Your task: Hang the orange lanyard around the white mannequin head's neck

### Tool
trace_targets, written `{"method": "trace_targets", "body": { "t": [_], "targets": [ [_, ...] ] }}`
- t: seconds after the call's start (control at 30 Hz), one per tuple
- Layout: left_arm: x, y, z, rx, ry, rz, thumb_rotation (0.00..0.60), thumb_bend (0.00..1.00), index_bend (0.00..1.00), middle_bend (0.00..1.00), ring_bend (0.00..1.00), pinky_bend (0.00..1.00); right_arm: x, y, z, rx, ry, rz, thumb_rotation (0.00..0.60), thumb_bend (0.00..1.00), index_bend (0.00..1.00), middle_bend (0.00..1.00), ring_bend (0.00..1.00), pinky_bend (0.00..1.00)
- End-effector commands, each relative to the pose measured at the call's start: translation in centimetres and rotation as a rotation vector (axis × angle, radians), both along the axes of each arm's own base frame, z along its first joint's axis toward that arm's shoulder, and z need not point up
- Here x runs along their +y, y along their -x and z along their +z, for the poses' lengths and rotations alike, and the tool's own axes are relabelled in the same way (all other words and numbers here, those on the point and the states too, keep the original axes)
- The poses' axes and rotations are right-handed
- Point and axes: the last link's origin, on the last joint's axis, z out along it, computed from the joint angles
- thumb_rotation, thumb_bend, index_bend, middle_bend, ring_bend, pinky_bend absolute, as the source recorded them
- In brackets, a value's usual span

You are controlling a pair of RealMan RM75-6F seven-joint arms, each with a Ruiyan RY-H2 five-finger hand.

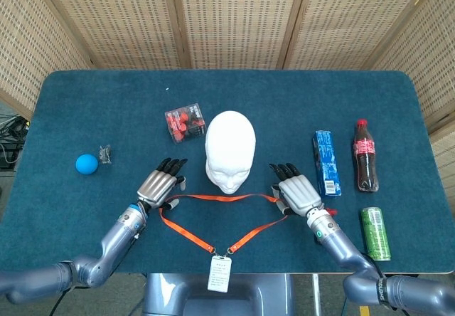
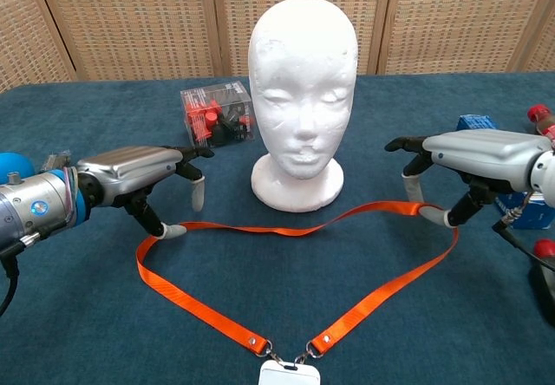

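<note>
From the head view we see the white mannequin head (image 1: 230,150) standing near the middle of the blue table (image 1: 106,109), and the orange lanyard (image 1: 213,220) lying flat in a loop in front of it, none of it around the neck. Its badge (image 1: 220,272) hangs past the near table edge. The left hand (image 1: 161,185) sits at the loop's left bend and the right hand (image 1: 297,191) at its right bend, both palm-down. To the left lie a blue ball (image 1: 87,164) and a small dark clip (image 1: 106,154); behind the mannequin head is a clear box of red pieces (image 1: 185,122). On the right are a blue carton (image 1: 326,163), a cola bottle (image 1: 365,156) and a green can (image 1: 375,233) (all 3 lying flat).

From the chest view we see the left hand (image 2: 143,173) spread, a fingertip touching the strap's left bend, gripping nothing. The right hand (image 2: 473,166) is partly closed, its thumb tip beside the strap's right bend; whether it pinches the strap we cannot tell.
</note>
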Motion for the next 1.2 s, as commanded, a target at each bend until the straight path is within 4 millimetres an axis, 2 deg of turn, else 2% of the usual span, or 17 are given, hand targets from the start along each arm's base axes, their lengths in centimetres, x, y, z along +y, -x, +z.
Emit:
{"method": "trace_targets", "body": {
  "t": [0.03,0.63,1.0,1.2],
  "targets": [
    [0.0,0.1,-0.6,0.0,0.005,0.01,0.6,0.32,0.5,0.0,0.0,0.0,0.1,0.1,0.0,0.002,-0.001,0.0,0.6,0.72,0.67,0.0,0.0,0.0],
    [-0.3,0.2,-1.6,0.009,0.012,0.016,0.6,0.45,0.55,0.0,0.0,0.0,0.2,0.7,0.1,-0.001,-0.005,-0.008,0.6,0.72,0.68,0.0,0.0,0.0],
    [-0.3,0.0,-1.6,0.006,0.003,0.005,0.6,0.45,0.61,0.0,0.0,0.0,0.8,0.3,0.1,-0.007,-0.016,0.02,0.6,0.72,0.69,0.0,0.0,0.0],
    [-1.3,-0.3,-0.2,-0.038,-0.046,-0.1,0.6,0.45,0.63,0.0,0.0,0.0,1.9,-0.7,0.8,-0.042,-0.021,0.084,0.6,0.72,0.7,0.0,0.0,0.0]
  ]
}}
